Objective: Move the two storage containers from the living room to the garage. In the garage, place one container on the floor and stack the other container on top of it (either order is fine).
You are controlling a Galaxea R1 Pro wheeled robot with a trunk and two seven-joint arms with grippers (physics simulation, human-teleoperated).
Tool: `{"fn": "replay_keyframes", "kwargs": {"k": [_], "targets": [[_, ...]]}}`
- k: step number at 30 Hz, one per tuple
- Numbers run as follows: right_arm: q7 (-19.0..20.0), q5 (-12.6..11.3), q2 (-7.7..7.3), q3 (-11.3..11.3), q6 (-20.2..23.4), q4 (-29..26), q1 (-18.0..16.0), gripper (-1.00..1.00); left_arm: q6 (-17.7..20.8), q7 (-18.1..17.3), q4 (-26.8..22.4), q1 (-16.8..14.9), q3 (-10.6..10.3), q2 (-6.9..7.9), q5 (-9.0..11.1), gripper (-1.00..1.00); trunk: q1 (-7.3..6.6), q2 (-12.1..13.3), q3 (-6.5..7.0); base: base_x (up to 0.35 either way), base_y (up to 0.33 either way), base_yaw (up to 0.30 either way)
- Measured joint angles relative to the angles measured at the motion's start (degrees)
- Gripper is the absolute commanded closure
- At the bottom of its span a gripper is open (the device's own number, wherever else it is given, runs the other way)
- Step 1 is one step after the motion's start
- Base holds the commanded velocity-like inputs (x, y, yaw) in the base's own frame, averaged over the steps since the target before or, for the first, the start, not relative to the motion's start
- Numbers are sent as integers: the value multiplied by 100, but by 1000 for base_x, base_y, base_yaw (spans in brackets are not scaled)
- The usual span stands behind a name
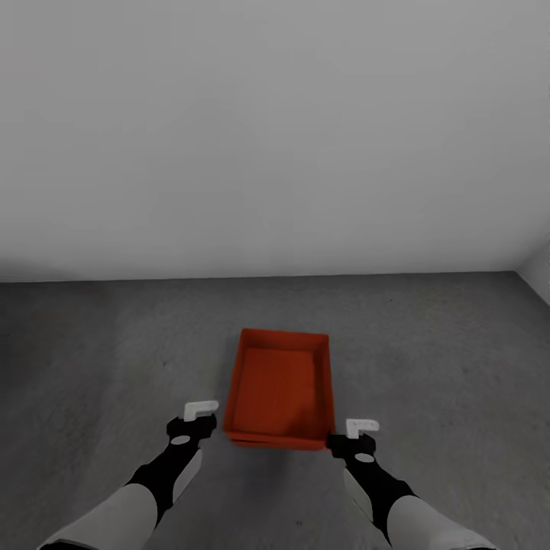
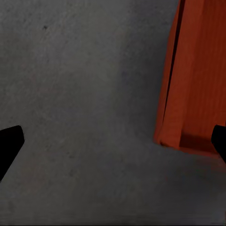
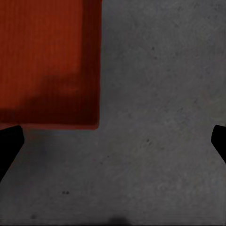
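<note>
In the garage, an orange-red storage container sits on the dark grey concrete floor. The rim of a second, alike container peeks out beneath its near edge, so the two are stacked. My left gripper hovers open just left of the stack's near corner. The right gripper is open at the near right corner. The left wrist view has the stack's layered side wall beside the open left gripper. Through the right wrist camera, the container's inside lies past the open right gripper, which holds nothing.
A plain light grey wall rises a little beyond the stack. A second wall meets it at the far right corner. Bare concrete spreads to the left and right of the containers.
</note>
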Motion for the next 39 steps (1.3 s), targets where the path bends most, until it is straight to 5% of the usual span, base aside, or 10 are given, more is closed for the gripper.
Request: {"fn": "replay_keyframes", "kwargs": {"k": [14, 21, 27, 29, 34, 39], "targets": [[3, 19, -3, 19, 3, 34, 0, -100, 0, -16, 60, 0, 1, 13, 14, -100, -2, 0, 0, -258, 80, 0], [17, 30, 1, 41, 37, 115, -4, -100, -2, -19, 464, 0, -5, 53, 7, -100, -3, -1, 0, -21, 5, 0], [20, 31, -2, 47, 59, 167, -1, -100, -7, -21, 1271, 1, 4, 236, 20, -100, -3, -1, 0, -2, 0, 0], [21, 31, -3, 50, 55, 207, 0, -100, -7, -21, 1434, 0, 2, 250, 64, -100, -3, -1, 0, 0, 0, 0], [28, 32, -1, 53, 56, 298, 1, -100, -8, -20, 1614, 0, 2, 281, 562, -100, -3, -1, 0, 0, 0, 0], [30, 32, 1, 53, 75, 313, 2, -100, -8, -20, 1632, -1, -3, 285, 769, -100, -3, -1, 0, 0, 0, 0]]}}
